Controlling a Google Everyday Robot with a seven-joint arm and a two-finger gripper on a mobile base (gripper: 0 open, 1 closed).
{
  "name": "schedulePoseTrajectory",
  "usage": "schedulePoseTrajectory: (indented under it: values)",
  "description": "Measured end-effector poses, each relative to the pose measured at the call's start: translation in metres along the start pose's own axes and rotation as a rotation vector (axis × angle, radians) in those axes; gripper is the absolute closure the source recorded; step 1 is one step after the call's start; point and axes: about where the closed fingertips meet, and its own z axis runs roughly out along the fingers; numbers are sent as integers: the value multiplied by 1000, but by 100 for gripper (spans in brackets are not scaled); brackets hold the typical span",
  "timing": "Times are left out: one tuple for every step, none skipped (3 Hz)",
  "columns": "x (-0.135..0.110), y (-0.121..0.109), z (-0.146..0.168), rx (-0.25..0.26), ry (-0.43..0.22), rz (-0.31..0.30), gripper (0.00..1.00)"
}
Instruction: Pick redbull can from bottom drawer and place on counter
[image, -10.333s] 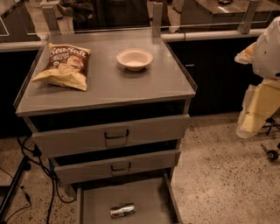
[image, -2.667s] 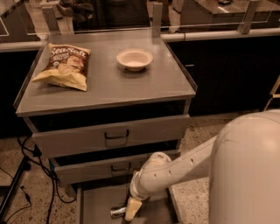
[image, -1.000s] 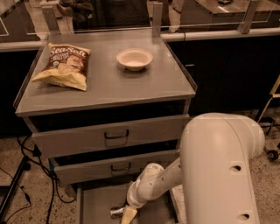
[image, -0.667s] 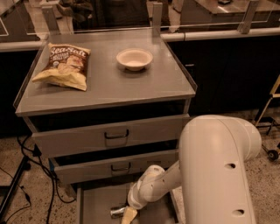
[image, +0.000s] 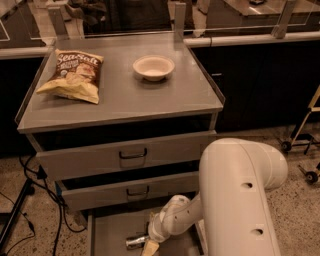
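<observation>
1. The small, slim, silvery metal redbull can (image: 135, 242) lies on its side, its rounded end catching the light and darker markings along its body.
2. It rests on the flat grey floor of the pulled-out bottom drawer (image: 110, 231), the lowest grey metal tray, about midway across that drawer.
3. The gripper (image: 150, 246) of the white robot arm (image: 235, 200) is down inside the bottom drawer, right at the can's right end; its pale yellowish tip shows at the picture's lower edge.
4. The jaws are open, not closed on the can.
5. Well above the bottom drawer, the broad grey metal counter (image: 130, 100) is a surface carrying a pale round bowl (image: 153, 67) and a yellow-and-brown crisp bag (image: 73, 75).
6. Compared with a moment earlier, the can and the gripper sit in nearly the same spots. Ten seconds back the can lay alone in the bottom drawer and the arm stood off to the right.
</observation>
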Motion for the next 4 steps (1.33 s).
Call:
schedulePoseTrajectory:
  values:
    - [10, 4, 19, -12, -15, -28, 0]
    - [21, 1, 50, -22, -20, -62, 0]
    - [21, 1, 50, -22, -20, -62, 0]
    - [22, -14, 58, -1, -24, -48, 0]
